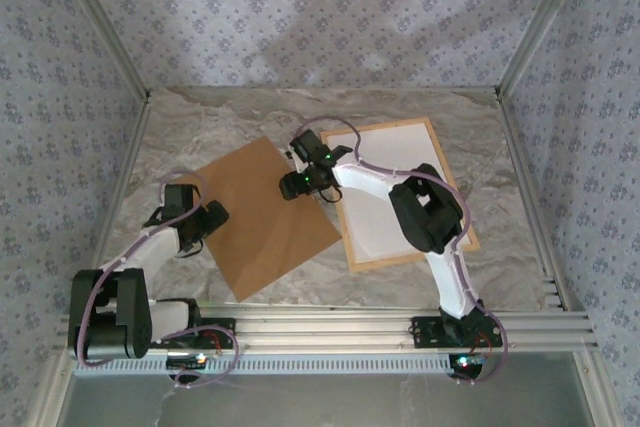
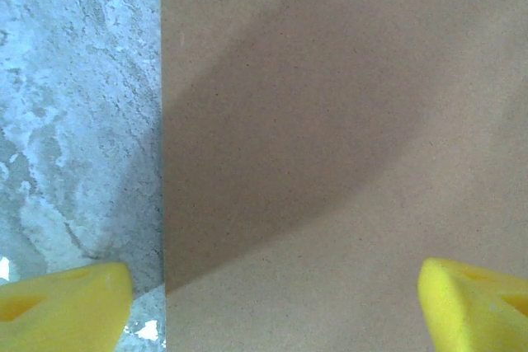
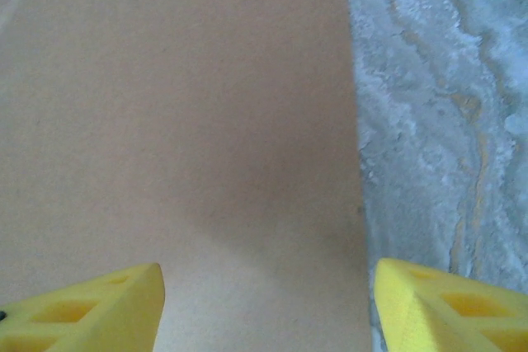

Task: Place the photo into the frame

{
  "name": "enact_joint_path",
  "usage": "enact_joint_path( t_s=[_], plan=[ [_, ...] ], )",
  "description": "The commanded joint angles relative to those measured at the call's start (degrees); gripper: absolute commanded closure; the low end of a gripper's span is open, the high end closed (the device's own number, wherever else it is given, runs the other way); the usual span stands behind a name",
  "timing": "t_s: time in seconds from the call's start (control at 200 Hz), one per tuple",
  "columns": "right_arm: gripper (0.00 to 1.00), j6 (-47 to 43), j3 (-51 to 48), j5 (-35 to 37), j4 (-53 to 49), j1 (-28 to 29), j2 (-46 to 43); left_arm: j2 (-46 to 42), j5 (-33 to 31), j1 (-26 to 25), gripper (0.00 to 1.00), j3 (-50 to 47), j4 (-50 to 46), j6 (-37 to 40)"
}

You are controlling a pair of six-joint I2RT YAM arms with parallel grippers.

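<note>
While the frame (image 1: 390,126) is lying right of centre around a white sheet (image 1: 398,155), possibly the photo face down, the brown backing board (image 1: 265,217) is being flanked at its left and right edges by the left gripper (image 1: 203,218) and right gripper (image 1: 294,185), fingers apart, apparently for lifting.

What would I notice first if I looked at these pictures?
A big brown board lies askew on the marble table, catching the eye first. Right of it lies the light-wood frame, white inside. The left end effector and right end effector hang over the board's opposite edges, yellow fingers open.
</note>
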Motion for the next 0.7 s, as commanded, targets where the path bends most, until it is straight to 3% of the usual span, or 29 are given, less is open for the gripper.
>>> enact_joint_path(
  t_s=[0.0,0.19,0.695],
  plan=[
    [0.3,-1.06,2.69,0.41,-4.6,-0.62,2.63,3.28,9.39,-0.72,0.1,-1.5,6.79,-0.53],
    [0.3,-1.02,3.97,-3.06,-5.7,-0.8,4.81,3.93,10.26,-0.82,0.1,-1.85,8.67,-0.64],
    [0.4,-0.06,1.15,-30.27,0.27,-2.1,2.01,8.2,15.29,-1.06,0.1,-3.01,14.84,-2.52]
  ],
)
